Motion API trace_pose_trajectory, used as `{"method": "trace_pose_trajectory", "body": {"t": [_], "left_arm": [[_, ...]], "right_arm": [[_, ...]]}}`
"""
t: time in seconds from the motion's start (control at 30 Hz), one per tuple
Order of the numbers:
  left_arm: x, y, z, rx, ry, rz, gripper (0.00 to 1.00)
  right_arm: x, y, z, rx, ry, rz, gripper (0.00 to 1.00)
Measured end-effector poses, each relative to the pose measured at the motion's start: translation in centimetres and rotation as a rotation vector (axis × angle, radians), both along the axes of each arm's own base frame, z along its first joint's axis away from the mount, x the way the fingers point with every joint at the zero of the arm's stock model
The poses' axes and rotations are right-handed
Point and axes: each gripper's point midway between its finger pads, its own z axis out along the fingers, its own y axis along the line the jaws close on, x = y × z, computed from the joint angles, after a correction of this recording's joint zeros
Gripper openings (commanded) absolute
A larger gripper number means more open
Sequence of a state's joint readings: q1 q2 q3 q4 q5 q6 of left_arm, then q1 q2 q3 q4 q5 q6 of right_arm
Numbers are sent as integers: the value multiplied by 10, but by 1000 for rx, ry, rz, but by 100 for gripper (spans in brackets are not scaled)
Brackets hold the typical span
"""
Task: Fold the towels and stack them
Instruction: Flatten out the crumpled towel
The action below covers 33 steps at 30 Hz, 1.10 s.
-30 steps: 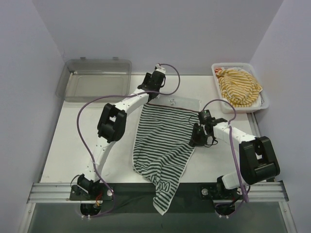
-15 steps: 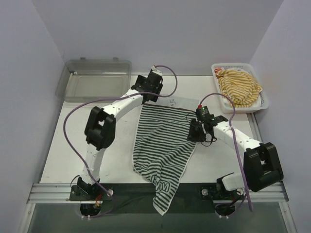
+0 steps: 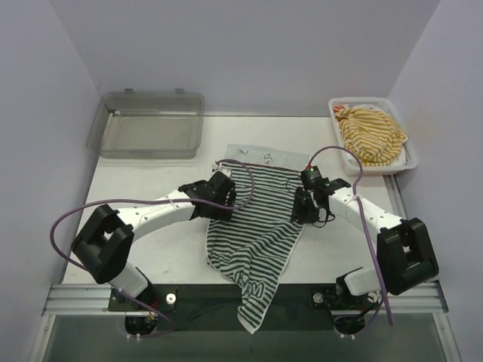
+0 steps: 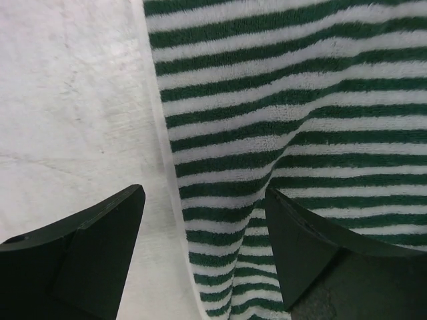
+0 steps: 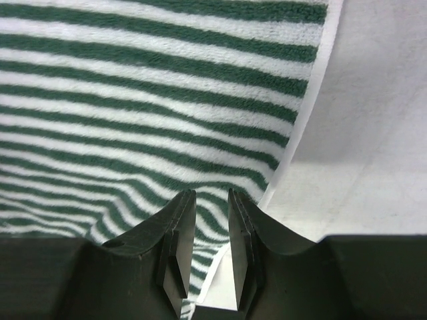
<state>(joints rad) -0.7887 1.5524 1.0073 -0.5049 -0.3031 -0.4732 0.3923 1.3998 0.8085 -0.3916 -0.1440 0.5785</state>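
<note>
My left claw (image 4: 203, 193) stands wide and empty, one finger over bare table (image 3: 136, 181), the other over stripes, straddling the left hem of the green towel (image 3: 253, 226). A second ago this claw sat at the towel's far left corner. It has since let that corner go and swung back to the middle of the left side, low over the cloth. My right claw (image 5: 210, 195) is narrow, and the white hem of the right edge runs in between its fingers, so I judge it to be pinching that edge, much where it was a second ago.

The towel lies spread lengthwise between my arms. Its far edge is flat on the table and its near end hangs over the front rim, unfolded. With the far corners laid down, the spreading looks only partly done. Taking both side edges to draw the towel farther onto the table seems next. The yellow towel (image 3: 370, 134) waits bunched in the basket (image 3: 361, 100) at far right.
</note>
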Motion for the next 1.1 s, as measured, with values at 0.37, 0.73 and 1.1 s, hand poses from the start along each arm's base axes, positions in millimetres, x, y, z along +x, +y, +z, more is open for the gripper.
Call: {"method": "trace_pose_trajectory", "body": {"t": [0.37, 0.73, 1.1], "left_arm": [[55, -10, -49, 10, 70, 91, 79], [173, -27, -31, -55, -54, 155, 97], [60, -19, 77, -324, -159, 152, 88]], "right_arm": [[50, -26, -35, -74, 111, -125, 27], [199, -42, -16, -70, -78, -207, 44], [105, 10, 58, -54, -247, 10, 59]]}}
